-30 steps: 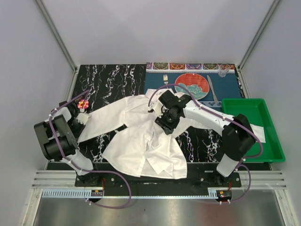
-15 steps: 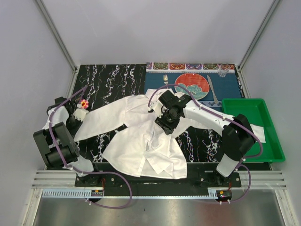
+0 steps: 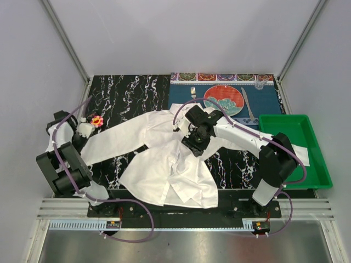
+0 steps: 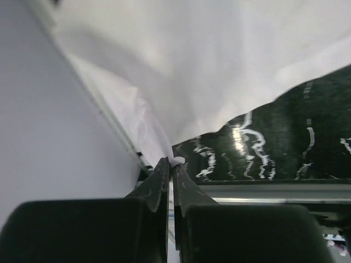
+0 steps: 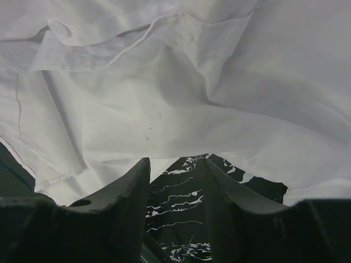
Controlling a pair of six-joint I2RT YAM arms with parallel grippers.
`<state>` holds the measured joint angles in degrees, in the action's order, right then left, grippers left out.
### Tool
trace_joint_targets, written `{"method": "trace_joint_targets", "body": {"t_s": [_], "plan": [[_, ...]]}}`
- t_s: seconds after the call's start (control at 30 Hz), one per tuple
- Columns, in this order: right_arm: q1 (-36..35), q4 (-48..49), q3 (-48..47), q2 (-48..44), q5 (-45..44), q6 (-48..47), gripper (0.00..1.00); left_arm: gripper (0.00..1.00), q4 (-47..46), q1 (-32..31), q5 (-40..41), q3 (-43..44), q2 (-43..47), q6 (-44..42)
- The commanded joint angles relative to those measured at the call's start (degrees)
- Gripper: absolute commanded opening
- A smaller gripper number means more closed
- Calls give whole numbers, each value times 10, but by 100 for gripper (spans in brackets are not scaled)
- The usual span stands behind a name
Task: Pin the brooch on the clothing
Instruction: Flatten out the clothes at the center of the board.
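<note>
The shirt [image 3: 164, 164] covers the middle of the table [image 3: 131, 93], from the near edge back to the mat [image 3: 271, 101]. Bare table lies open at the back left, behind the sleeve. The brooch [image 3: 97, 120] lies there, just beside the left gripper [image 3: 82, 130], which sits close to the left wall with little room on that side. The right arm [image 3: 241, 134] arches over the right half, barring the way between tray [image 3: 323, 174] and shirt. Plate [image 3: 219, 89], fork [image 3: 193, 92] and knife [image 3: 248, 105] crowd the mat.
</note>
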<state>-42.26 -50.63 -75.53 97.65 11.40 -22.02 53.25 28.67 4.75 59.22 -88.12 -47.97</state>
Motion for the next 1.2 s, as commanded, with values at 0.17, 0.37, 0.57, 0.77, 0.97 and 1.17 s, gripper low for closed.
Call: {"method": "trace_joint_targets", "body": {"t_s": [0.17,0.37,0.57,0.77,0.97,1.17], "plan": [[6,-4,-17,-15,-13,-13,49,37,-58,124,80,42,87,-56],[14,-10,-24,-16,-18,-9,49,44,-72,159,68,48,96,-75],[53,-43,-45,-37,0,-10,51,48,-12,135,-39,66,145,-84],[160,-96,-111,-60,21,-35,58,65,27,19,-152,57,232,-74],[312,-187,-185,-67,32,-104,76,86,25,-66,-293,132,246,10],[513,-293,-183,-114,23,-291,91,99,-10,-122,-434,165,267,31]]}}
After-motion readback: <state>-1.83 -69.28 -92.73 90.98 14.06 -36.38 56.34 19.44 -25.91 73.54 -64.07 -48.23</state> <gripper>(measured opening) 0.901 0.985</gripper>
